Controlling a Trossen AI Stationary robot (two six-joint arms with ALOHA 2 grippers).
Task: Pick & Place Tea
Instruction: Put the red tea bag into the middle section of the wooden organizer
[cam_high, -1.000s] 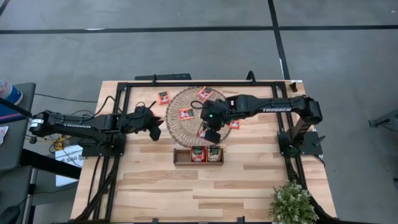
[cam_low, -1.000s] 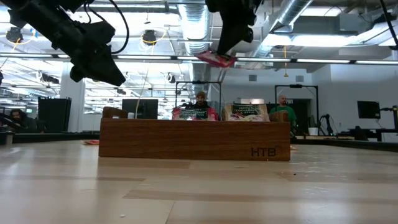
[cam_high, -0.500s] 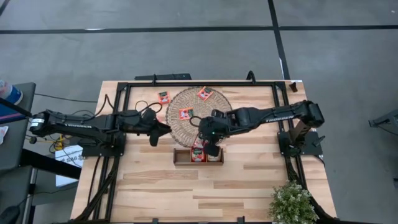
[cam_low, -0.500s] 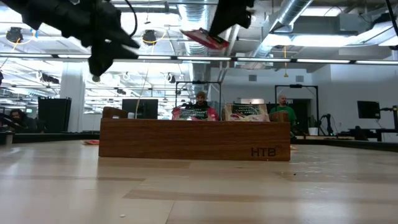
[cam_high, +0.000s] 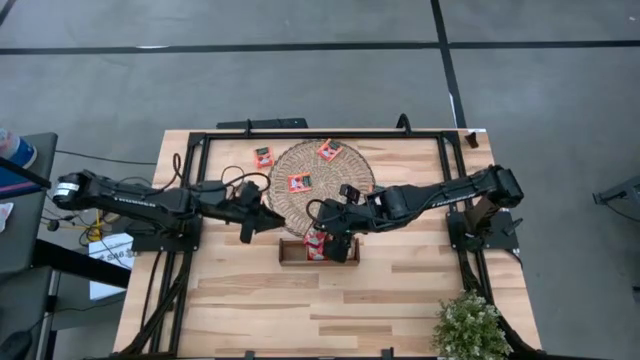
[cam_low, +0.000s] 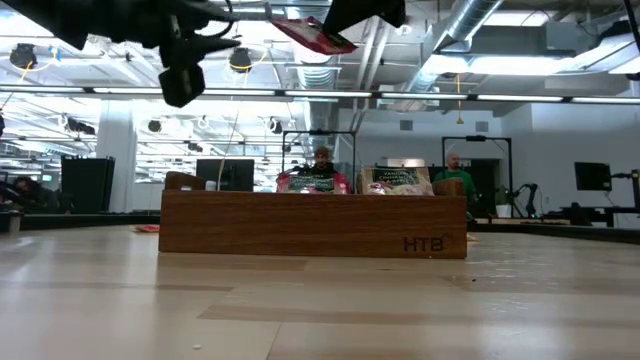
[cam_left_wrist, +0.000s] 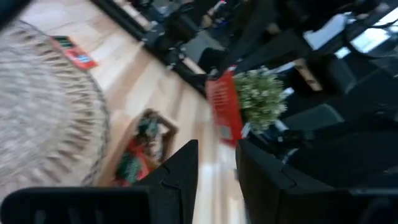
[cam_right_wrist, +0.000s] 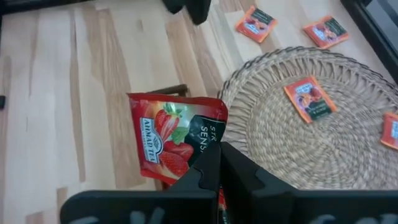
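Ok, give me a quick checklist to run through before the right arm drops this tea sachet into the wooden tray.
1. Sachet held: ok. The right end effector is shut on the red tea sachet.
2. Position over target: ok. In the high view the right end effector hangs above the wooden tray.
3. Height: ok. In the low view the sachet is well above the tray.
4. Free slot: ok. Two sachets already stand in the tray; the left slot is empty.
5. Left arm clear: ok. The left end effector is beside the woven mat, apart from the tray.
6. Sachets left on the mat: ok, undisturbed.
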